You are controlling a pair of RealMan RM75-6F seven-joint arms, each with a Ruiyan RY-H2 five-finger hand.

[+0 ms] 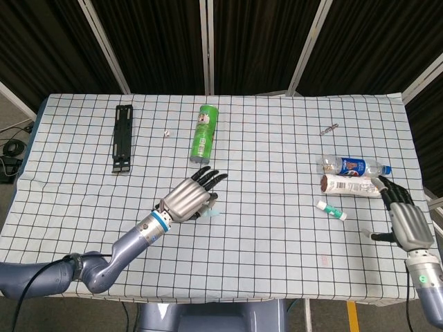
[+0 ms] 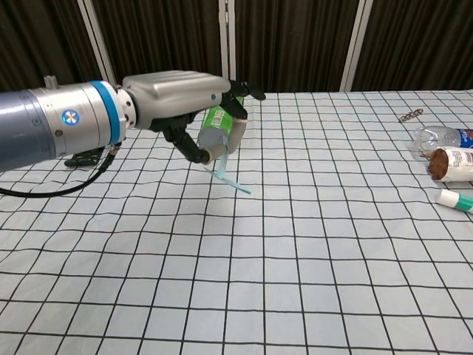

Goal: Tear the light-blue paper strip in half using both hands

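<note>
The left hand (image 2: 181,100) is raised above the table and pinches the light-blue paper strip (image 2: 228,180) between the thumb and a finger, while the other fingers (image 2: 240,92) point forward, spread a little. The strip hangs down from the pinch at a slant and its free end is in the air, not touching the cloth. In the head view the same hand (image 1: 188,196) is over the middle front part of the table, and only a small pale piece of the strip (image 1: 212,214) shows beside it.

The right hand (image 1: 405,220) is seen only in the head view, at the right edge of the table. It holds nothing; its fingers are apart and the thumb stands out to the side.

The table (image 1: 270,228) is covered with a white cloth with a black grid. Just beyond the left hand lies a green can (image 1: 204,134) on its side, and in the chest view the hand partly covers it. Near the can there is a small white cube (image 1: 167,133), and further left a black flat clip (image 1: 123,137). Close to the right hand lie two bottles (image 1: 351,176) side by side, one clear with a blue cap and one brown with a white label. In front of them lies a small white and green tube (image 1: 331,209). Behind them, well apart, is a small metal piece (image 1: 329,127).
</note>
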